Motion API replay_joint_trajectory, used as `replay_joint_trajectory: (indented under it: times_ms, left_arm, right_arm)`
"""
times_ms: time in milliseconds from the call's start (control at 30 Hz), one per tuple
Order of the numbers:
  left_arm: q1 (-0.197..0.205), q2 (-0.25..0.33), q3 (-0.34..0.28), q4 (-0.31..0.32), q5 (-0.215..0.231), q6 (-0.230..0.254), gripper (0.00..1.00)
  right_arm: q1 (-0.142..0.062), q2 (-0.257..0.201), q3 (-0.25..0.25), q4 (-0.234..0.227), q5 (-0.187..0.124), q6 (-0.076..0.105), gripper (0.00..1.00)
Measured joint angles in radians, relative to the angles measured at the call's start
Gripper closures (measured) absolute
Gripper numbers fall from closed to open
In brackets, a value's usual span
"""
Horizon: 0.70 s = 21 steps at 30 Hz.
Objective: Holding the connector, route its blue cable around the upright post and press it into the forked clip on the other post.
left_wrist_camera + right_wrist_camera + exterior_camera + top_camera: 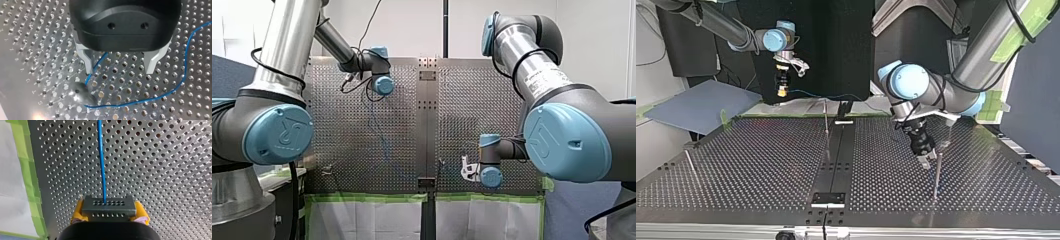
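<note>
Pointing straight ahead from crosswise connector (109, 208): blue cable (101, 157).

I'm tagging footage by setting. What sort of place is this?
Probably a robotics lab bench: my left arm and my right arm flank a perforated table edged in green tape, with a thin upright post standing on it.

Black left hand (119, 72) above the perforated metal counter (32, 37), its two pale fingers (84, 58) spread wide, thin blue cable (150, 98) running just inside one finger, down beside a dark blurred post (81, 90), then curving away over the holes
</note>
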State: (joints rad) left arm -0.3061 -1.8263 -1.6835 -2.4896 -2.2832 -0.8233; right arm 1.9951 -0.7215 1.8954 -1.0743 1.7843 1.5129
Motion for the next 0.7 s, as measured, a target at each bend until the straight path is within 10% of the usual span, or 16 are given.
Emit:
replay_joint_trajectory:
  times_ms: [700]
  left_arm:
    - [0.007,-0.072,0.029,-0.048,0.008,-0.017,0.01]
  right_arm:
    - [-0.002,0.000,0.000,-0.008,-0.002,0.009,0.71]
